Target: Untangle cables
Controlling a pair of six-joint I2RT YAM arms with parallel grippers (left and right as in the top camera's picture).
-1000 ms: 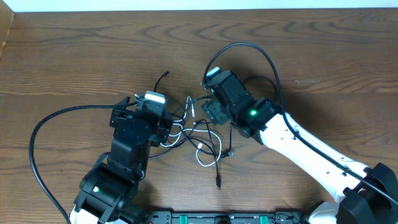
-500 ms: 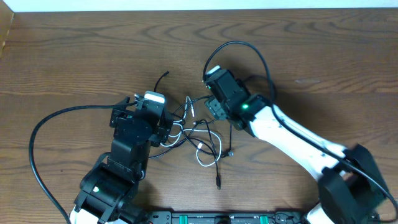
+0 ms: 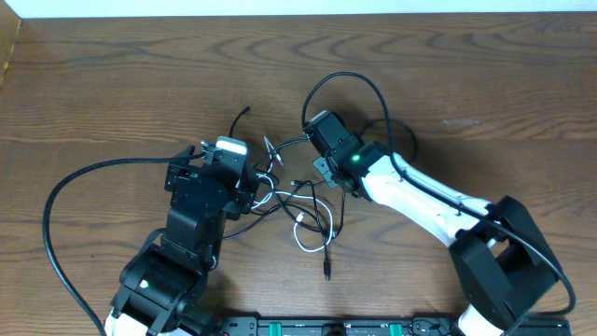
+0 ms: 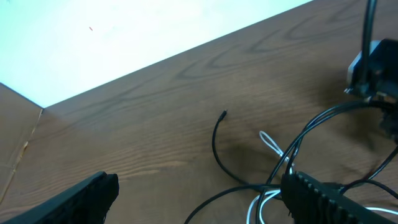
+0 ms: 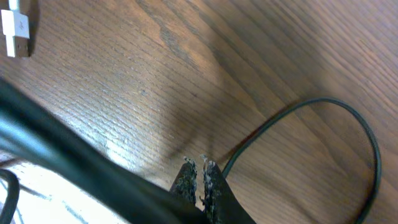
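Beside the tangle of thin black and white cables (image 3: 297, 201), the left gripper (image 4: 199, 186) gapes (fingers wide apart), while the right gripper (image 5: 199, 175) pinches one black strand (image 5: 298, 107).

The white plug (image 5: 13, 28) was cut by the frame's edge. A blurred dark cord (image 5: 68, 165) crossed the foreground, ends unseen.

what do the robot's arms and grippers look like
left arm mostly black and boxy, silver-white block at its wrist, thick black wire looping off it. right arm: white shells, black joints, green light, black wire loop. fingers black, ridged pads
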